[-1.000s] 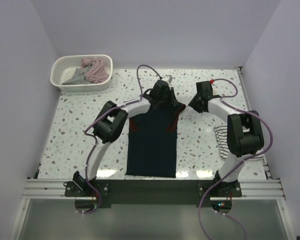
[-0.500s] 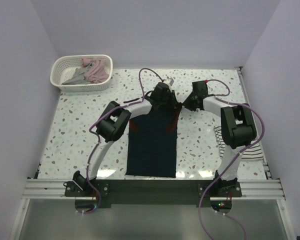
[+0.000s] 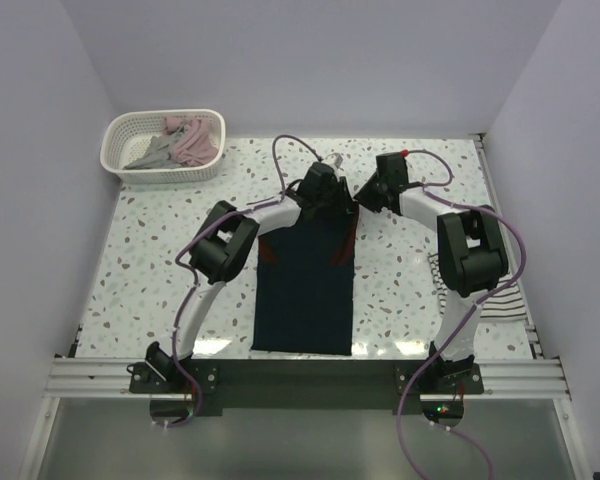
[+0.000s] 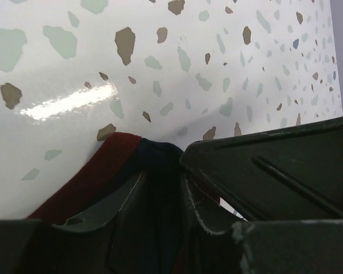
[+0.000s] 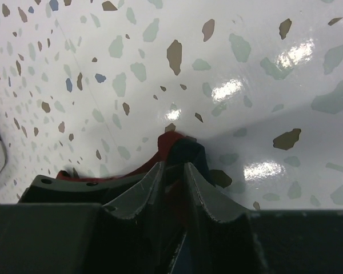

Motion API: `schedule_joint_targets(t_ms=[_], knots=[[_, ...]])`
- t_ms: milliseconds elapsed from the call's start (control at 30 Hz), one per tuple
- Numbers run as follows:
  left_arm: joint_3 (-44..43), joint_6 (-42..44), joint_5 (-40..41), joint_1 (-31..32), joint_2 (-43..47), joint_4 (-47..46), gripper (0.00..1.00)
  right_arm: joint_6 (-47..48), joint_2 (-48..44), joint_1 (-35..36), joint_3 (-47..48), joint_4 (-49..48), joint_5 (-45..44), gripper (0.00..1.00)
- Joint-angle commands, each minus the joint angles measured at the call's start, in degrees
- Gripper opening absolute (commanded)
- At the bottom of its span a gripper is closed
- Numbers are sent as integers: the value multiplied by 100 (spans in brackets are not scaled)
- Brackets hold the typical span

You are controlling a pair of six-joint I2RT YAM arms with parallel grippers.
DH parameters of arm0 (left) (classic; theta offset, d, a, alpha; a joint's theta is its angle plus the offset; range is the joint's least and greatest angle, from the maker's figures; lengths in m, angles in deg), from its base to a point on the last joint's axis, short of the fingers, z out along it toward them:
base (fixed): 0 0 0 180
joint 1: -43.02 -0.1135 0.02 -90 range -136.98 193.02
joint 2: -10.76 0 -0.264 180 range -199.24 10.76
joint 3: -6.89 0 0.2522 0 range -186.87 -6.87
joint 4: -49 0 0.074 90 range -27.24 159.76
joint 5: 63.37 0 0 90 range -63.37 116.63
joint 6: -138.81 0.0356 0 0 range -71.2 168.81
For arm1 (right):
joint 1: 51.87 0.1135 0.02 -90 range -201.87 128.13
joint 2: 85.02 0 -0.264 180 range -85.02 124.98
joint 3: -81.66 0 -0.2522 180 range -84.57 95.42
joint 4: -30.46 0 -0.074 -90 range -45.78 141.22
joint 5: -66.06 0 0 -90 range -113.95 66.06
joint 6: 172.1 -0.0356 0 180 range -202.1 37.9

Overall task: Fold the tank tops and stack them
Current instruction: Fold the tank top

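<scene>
Left jaws slightly open at navy tank top (image 3: 305, 290) strap | right jaws slightly open at same strap | body flat behind

Left fingers (image 4: 126, 211) and right fingers (image 5: 211, 200) slightly open — 2 arms (image 3: 270, 212) stretched forward.

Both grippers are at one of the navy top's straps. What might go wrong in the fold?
1. The left gripper and right gripper are both slightly open at the tip of the same strap of the navy tank top; it may slip out when pulled.
2. The grippers sit close together, so they might collide.
3. The striped tank top lies beside the right arm and could get dragged.
</scene>
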Motion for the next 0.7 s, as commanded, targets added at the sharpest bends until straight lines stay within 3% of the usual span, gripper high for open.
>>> schedule_joint_targets(t_ms=[0, 267, 433, 667], knots=[[54, -43, 165, -172, 602, -194, 35, -130, 28, 13, 76, -191, 110, 24], [90, 159, -73, -286, 839, -309, 36, 71, -254, 4, -100, -376, 31, 26], [423, 46, 638, -348, 1252, 236, 30, 177, -255, -4, -65, -314, 14, 27], [1328, -105, 894, -506, 1990, 359, 26, 142, -96, 4, -92, -455, 75, 26]])
